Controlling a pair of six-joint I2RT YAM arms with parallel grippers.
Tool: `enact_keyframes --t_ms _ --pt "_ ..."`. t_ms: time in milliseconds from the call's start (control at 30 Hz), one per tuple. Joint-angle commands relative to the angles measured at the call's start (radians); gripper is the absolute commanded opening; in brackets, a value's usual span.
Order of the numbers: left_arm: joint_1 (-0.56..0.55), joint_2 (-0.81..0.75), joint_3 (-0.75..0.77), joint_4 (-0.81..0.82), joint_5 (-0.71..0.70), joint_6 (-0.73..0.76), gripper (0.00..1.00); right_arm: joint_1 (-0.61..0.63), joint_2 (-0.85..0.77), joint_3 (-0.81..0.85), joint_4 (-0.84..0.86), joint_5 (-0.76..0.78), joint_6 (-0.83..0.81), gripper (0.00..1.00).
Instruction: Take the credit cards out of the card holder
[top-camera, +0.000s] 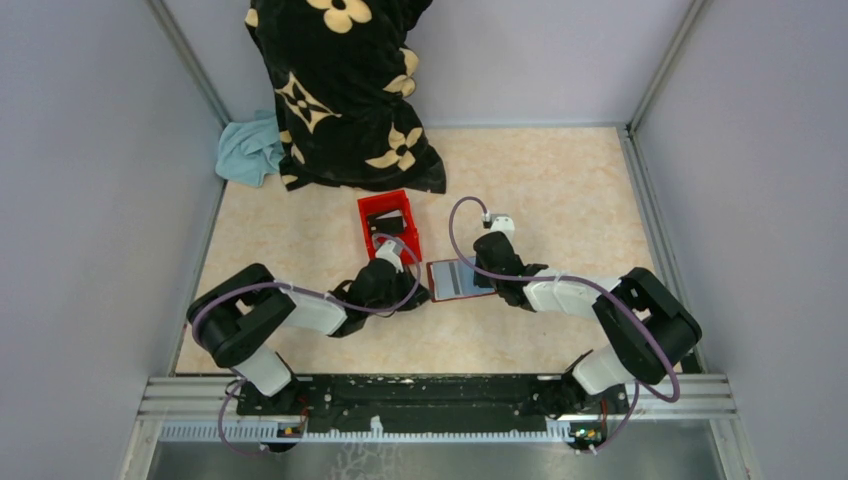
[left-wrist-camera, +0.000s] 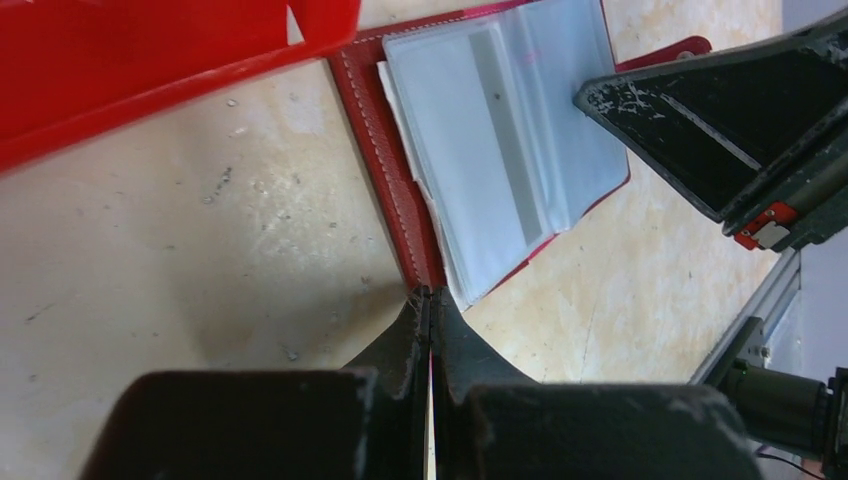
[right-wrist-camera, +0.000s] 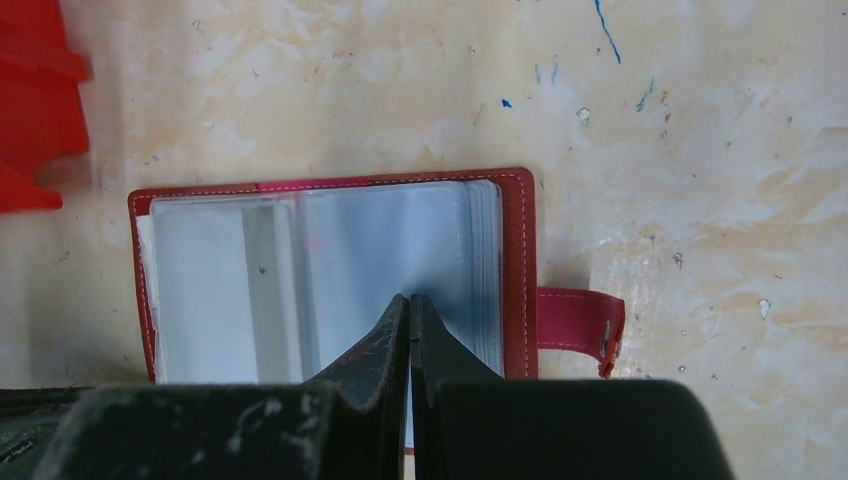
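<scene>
Wallet: small dark red folding card holder (right-wrist-camera: 521, 265), lying wide open and flat on the beige marbled worktop (top-camera: 580, 190). It's roughly midway between the left and right edges and a bit closer to the near edge than the far one.
Cards: thin pale blue-grey credit cards (right-wrist-camera: 200, 290) look to be tucked inside the clear plastic sleeves of the open card holder. Honestly can't tell how many, the sleeves stack up and blur together.
Strap: short red closing strap with a tiny snap (right-wrist-camera: 585, 320), poking out from one side of the cover and lying flat on the worktop.
Left claw: black two-finger left claw (left-wrist-camera: 430, 300), fingers squeezed fully together, tips right at one corner of the red cover where the sleeves end. Can't make out whether it's nipping the cover edge or only touching it.
Right claw: black right claw (right-wrist-camera: 410, 300), also closed tight, tips pressed down on the top clear sleeve, around the middle of the card holder's right half. It isn't gripping anything that I can see.
Box: bright red open plastic box (top-camera: 390, 225), just beside the card holder on its far-left side, toward the far edge.
Cloths: big black cloth with cream flower print (top-camera: 340, 90) heaped at the far edge. A pale blue cloth (top-camera: 250, 150) is bunched next to it near the far left corner.
</scene>
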Motion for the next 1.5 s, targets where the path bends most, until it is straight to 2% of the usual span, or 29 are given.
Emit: enact_keyframes --t_ms 0,267,633,1100,1467 --pt "0.003 -0.012 0.024 -0.07 -0.056 0.032 0.0 0.006 0.028 -0.016 0.002 -0.019 0.011 0.0" --pt "0.003 0.027 0.055 -0.065 -0.028 0.039 0.0 0.005 0.034 -0.015 -0.001 -0.013 0.013 0.0" --pt "0.003 -0.073 0.068 -0.122 -0.037 0.068 0.0 0.005 0.049 -0.016 0.007 -0.015 0.013 0.0" --pt "0.003 0.016 0.141 -0.135 -0.004 0.107 0.0 0.005 0.059 -0.016 0.008 -0.02 0.016 0.0" --pt "0.003 0.034 0.098 -0.121 -0.005 0.089 0.0 0.006 0.062 -0.016 0.005 -0.013 0.016 0.0"
